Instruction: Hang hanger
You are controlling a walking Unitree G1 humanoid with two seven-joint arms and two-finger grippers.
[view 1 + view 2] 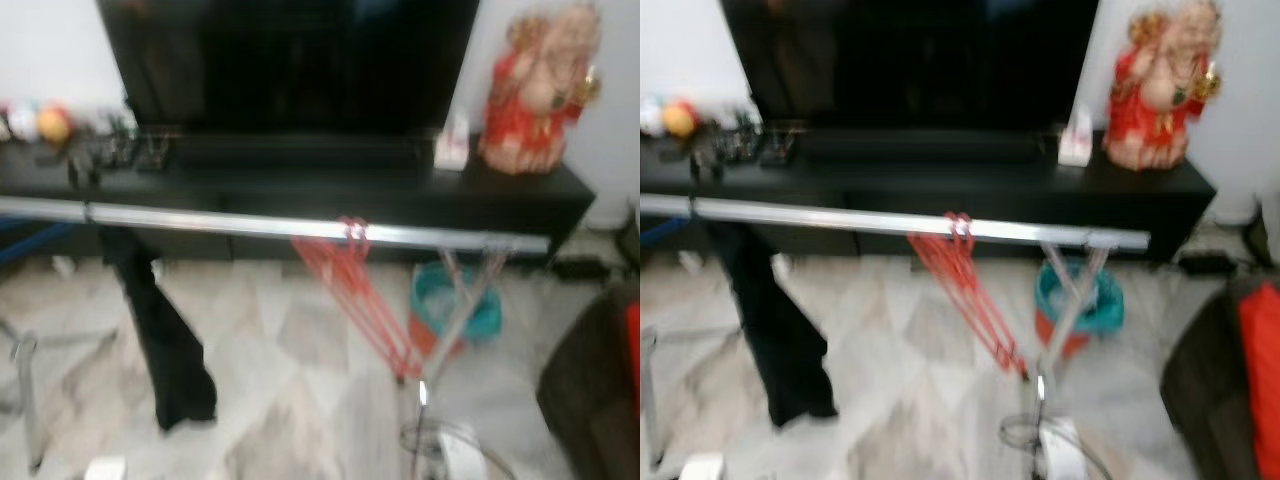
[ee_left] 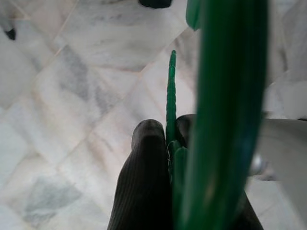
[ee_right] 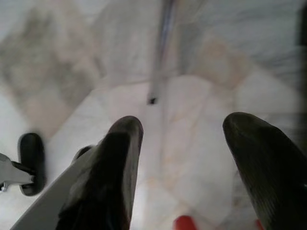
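While the left gripper (image 2: 165, 143) is clenching a green hanger (image 2: 225, 110) between its fingers above the marble floor (image 2: 72, 72), the right gripper (image 3: 184, 158) is hanging with fingers spread apart. Farther off, red hangers (image 1: 360, 290) are dangling from the silver rail (image 1: 250, 222), beside a black garment (image 1: 165, 340), with a black TV stand (image 1: 350, 185) behind
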